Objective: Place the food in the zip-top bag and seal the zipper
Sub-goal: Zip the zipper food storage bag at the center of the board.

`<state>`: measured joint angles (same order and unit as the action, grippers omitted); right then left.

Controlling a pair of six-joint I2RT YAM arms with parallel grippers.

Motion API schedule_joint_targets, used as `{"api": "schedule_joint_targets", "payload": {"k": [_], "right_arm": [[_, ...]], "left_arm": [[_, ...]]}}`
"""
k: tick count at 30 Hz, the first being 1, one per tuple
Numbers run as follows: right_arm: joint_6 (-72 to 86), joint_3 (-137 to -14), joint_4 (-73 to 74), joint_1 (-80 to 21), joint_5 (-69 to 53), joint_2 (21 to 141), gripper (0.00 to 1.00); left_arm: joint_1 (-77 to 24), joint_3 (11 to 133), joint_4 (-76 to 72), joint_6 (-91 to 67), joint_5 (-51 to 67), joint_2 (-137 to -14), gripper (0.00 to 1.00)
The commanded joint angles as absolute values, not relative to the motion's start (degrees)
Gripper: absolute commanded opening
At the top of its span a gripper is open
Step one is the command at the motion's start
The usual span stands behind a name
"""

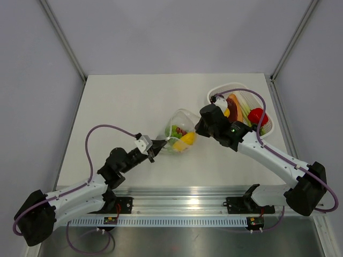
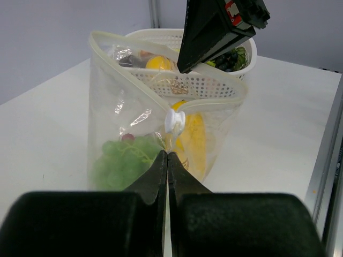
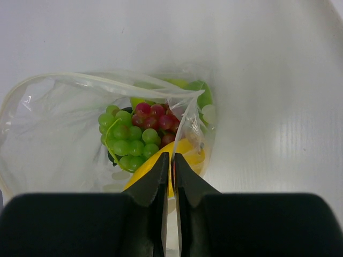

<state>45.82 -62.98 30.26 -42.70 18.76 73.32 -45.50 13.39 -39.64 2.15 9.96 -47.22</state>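
Observation:
The clear zip-top bag (image 1: 179,127) stands mid-table with its mouth held open. Inside lie green grapes (image 3: 126,142), red grapes (image 3: 155,116) and a yellow fruit (image 3: 185,151). My left gripper (image 1: 158,145) is shut on the bag's near wall, seen in the left wrist view (image 2: 167,154) just under the zipper's white slider (image 2: 175,120). My right gripper (image 1: 198,129) is shut on the opposite rim, seen in the right wrist view (image 3: 169,156). The zipper strip (image 2: 131,76) runs open around the mouth.
A white lattice basket (image 1: 268,127) stands at the right back, behind my right arm. It holds a red pepper (image 1: 258,115) and other toy vegetables. It also shows behind the bag in the left wrist view (image 2: 214,81).

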Motion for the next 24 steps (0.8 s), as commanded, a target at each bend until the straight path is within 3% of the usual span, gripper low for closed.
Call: {"api": "schedule_joint_targets", "payload": {"k": [1, 11, 19, 24], "right_arm": [[45.4, -65.1, 29.5, -42.4, 18.5, 72.7, 0.15], [45.0, -64.7, 29.5, -42.4, 18.3, 72.3, 0.16], [33.3, -66.0, 29.1, -42.8, 13.2, 67.7, 0.42], [17.8, -76.3, 36.4, -46.2, 11.5, 71.3, 0.59]], "left_arm": [[-45.8, 13.8, -42.0, 3.3, 9.1, -47.3, 0.00], [-45.8, 8.5, -44.5, 0.3, 5.5, -40.0, 0.00], [-45.8, 12.7, -37.9, -1.7, 4.7, -41.9, 0.00], [-45.7, 15.7, -38.1, -0.4, 3.4, -43.2, 0.00]]}}
